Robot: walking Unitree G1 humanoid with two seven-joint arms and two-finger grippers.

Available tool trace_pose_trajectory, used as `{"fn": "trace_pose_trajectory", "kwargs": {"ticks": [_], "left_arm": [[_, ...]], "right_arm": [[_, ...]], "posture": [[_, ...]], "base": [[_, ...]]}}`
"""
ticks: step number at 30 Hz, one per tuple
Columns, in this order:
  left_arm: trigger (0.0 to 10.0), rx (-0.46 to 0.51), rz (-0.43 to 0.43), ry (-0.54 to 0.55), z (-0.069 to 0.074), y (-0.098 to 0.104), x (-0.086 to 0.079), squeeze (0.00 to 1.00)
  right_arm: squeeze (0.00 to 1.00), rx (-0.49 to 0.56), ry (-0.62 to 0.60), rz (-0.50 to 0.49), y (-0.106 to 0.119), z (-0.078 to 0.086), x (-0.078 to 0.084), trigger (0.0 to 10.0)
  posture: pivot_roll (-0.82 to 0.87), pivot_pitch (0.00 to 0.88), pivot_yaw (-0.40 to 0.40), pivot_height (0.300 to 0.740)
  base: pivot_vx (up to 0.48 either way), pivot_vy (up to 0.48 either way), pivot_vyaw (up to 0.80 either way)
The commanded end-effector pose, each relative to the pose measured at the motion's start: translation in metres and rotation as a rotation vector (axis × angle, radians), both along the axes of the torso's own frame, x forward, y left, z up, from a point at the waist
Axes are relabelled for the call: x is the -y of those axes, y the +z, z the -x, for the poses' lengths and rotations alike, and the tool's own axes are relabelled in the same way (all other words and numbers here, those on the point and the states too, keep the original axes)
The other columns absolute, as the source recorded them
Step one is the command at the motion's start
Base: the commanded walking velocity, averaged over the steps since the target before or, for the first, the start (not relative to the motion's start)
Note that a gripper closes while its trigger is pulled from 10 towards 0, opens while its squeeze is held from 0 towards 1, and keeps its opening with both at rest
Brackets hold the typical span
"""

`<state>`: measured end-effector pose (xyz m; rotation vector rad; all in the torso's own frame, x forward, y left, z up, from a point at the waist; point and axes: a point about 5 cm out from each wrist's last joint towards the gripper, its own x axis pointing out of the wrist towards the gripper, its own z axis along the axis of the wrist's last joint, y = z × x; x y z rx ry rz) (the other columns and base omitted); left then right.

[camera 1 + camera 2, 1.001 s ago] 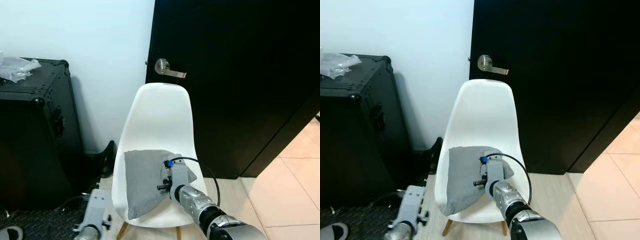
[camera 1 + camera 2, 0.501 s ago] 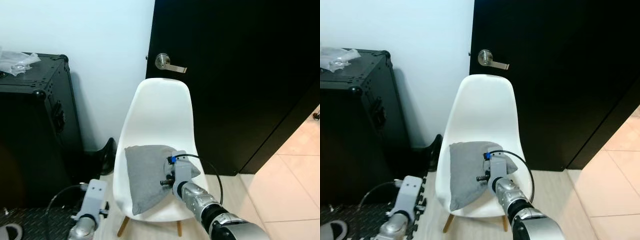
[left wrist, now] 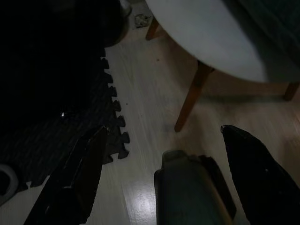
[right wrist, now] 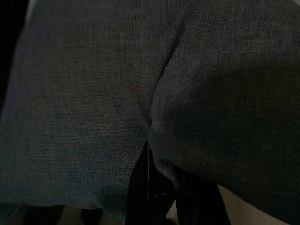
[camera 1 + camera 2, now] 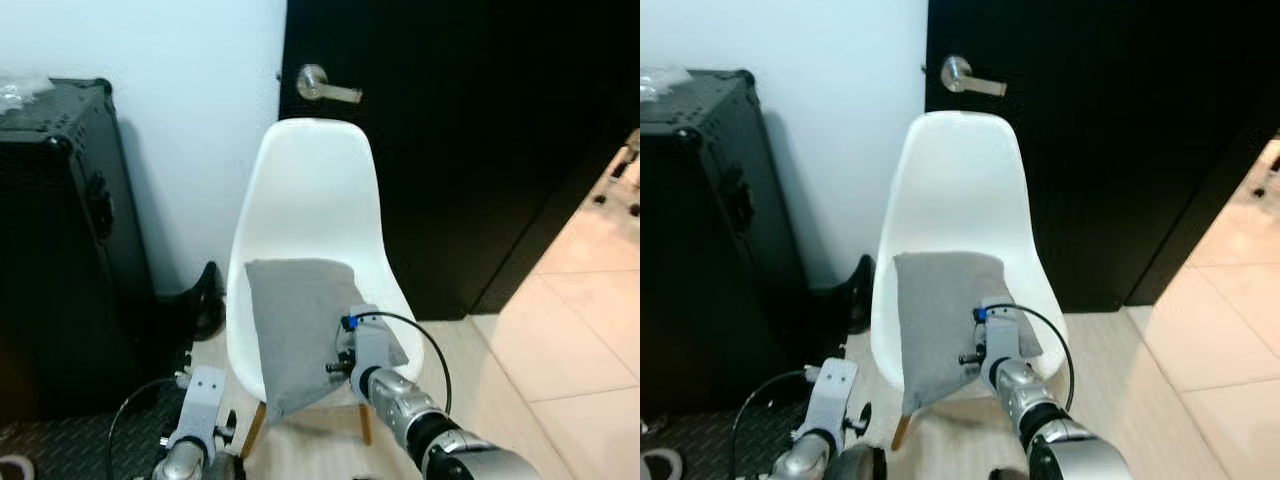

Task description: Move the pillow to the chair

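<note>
Right wrist view: fingers pinched shut on a fold of grey cloth

From where I stand the right gripper (image 4: 157,187) grasps the grey pillow (image 5: 300,320), which lies on the white chair (image 5: 310,190) seat, one corner drooping off the front. It looks soft and light; best held by its edge. The left gripper (image 3: 164,164) hangs spread over the floor
</note>
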<state>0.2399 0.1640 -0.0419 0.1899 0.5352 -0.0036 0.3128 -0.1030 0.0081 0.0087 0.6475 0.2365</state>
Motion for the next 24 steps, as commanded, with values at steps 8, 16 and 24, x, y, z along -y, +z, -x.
{"fn": "trace_pose_trajectory", "kwargs": {"ticks": [8,16,24], "left_arm": [[10.0,0.022,0.023,-0.024,0.008,-0.003,0.01,0.0],[10.0,0.054,0.029,-0.027,0.011,-0.001,0.01,0.0],[10.0,0.098,0.031,-0.017,0.012,0.003,0.008,0.0]], "right_arm": [[0.0,0.002,0.007,0.022,0.0,0.0,-0.006,10.0],[0.0,0.041,-0.072,-0.058,0.012,-0.01,-0.011,10.0],[0.0,0.144,-0.125,-0.151,0.053,-0.04,-0.025,10.0]], "posture": [[0.24,0.032,-0.126,0.572],[0.27,0.08,-0.131,0.557],[0.28,0.109,-0.133,0.557]], "base": [[0.0,0.0,0.0],[0.0,0.0,0.0],[0.0,0.0,0.0]]}}
